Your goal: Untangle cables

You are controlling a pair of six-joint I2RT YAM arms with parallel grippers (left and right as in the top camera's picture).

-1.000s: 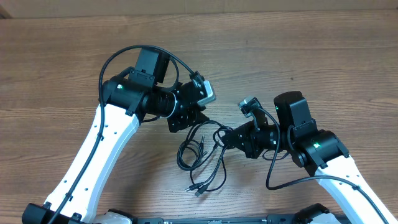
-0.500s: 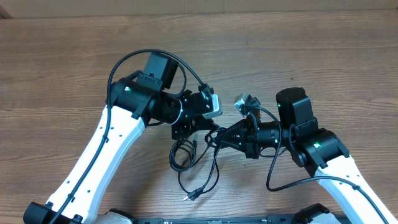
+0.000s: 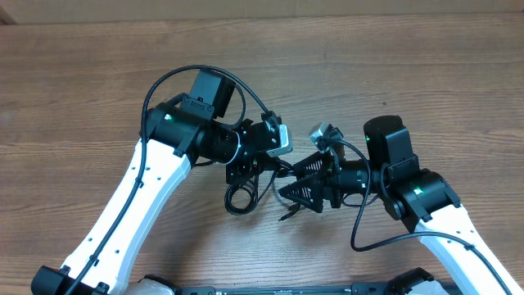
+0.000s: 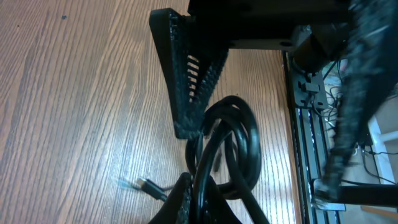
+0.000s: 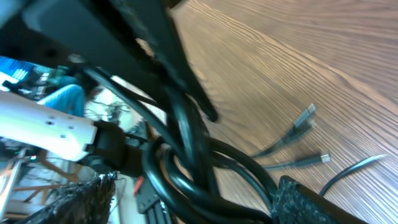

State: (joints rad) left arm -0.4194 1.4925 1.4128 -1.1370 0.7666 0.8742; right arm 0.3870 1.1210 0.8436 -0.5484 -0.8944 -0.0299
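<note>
The cables (image 3: 239, 197) are thin black cords gathered into a hanging loop between the two arms. My left gripper (image 3: 252, 174) is shut on one strand; in the left wrist view the cord runs up between the closed left gripper (image 4: 198, 188), with the cables' loops (image 4: 239, 140) beyond it. My right gripper (image 3: 289, 179) stands open just right of the bundle. In the right wrist view the cables' loops (image 5: 186, 155) pass between the spread fingers (image 5: 311, 202) of the right gripper (image 5: 193, 193) without being clamped. Loose plug ends (image 5: 305, 117) hang above the wood.
The wooden table (image 3: 98, 74) stretches around both arms. A thicker black arm cable (image 3: 172, 78) arches over the left arm, another (image 3: 360, 225) hangs by the right arm. A loose plug (image 4: 146, 185) hangs above the wood left of the left fingers.
My left gripper closed on a strand and drew the spread cords up into a tighter bundle. The right gripper, shut before, has sprung open beside that bundle.
</note>
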